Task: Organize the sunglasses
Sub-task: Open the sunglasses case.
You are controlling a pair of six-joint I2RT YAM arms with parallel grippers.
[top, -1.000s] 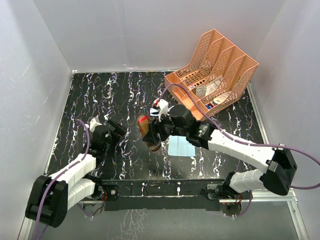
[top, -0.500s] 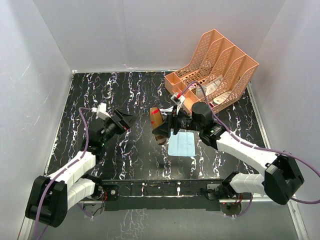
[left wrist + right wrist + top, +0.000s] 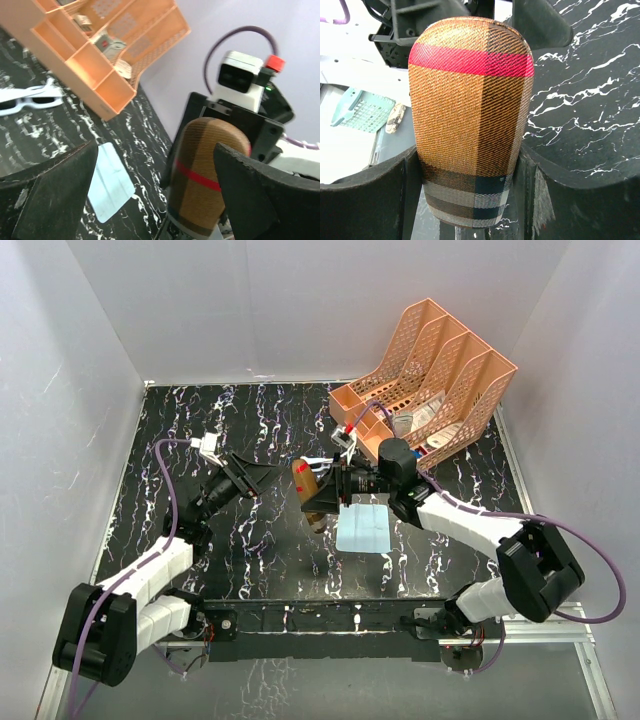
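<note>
A right pincer (image 3: 469, 165) gripped a brown plaid oblong fabric case with a red stripe (image 3: 306, 478) above the black, white-veined bench (image 3: 200, 430). Its two dark fingers pressed against the case's lower sides, and the rounded end pointed away from the wrist. The case's other end was held clear of the bench.

The left pincer (image 3: 252, 478) hung just beside the case with its jaws spread wide and nothing between them, aimed at the case from the left.

The small sunglasses with a thin white frame and dark bluish lenses (image 3: 31, 101) lay flat on the bench, held by neither arm. In the left wrist view they sat near the low front compartments of a peach-orange plastic file organizer (image 3: 430, 380). The organizer stood at the far right of the bench with small items in its slots.

A light blue square cloth (image 3: 362, 528) lay flat on the bench, just right of the case and partly under the right arm.
</note>
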